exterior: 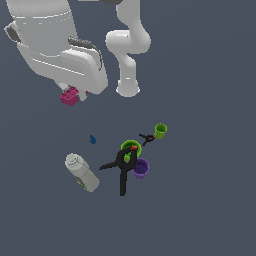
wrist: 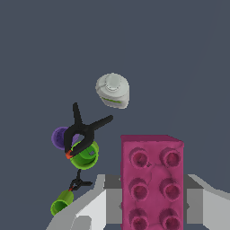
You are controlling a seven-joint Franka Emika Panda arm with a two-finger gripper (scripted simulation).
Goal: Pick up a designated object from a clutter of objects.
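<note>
The pincer (wrist: 152,211) pinches the magenta-pink brick (wrist: 152,179) between its fingers (wrist: 90,211), lifted above the counter (exterior: 210,200). In the exterior view the brick (exterior: 70,96) hangs under the arm, at about 11 o'clock from the clutter. Below lie the small blue piece (exterior: 92,139), the white-grey bottle (exterior: 82,172), the big black clamp (exterior: 121,167) over a green cup (exterior: 131,149) and the purple cup (exterior: 141,168). The small black clamp (exterior: 146,138) touches another green cup (exterior: 160,130).

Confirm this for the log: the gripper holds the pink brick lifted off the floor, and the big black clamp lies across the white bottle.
One detail is wrong. The gripper does hold the pink brick, but the big black clamp lies across the green cup, apart from the white bottle. The exterior view shows it.
</note>
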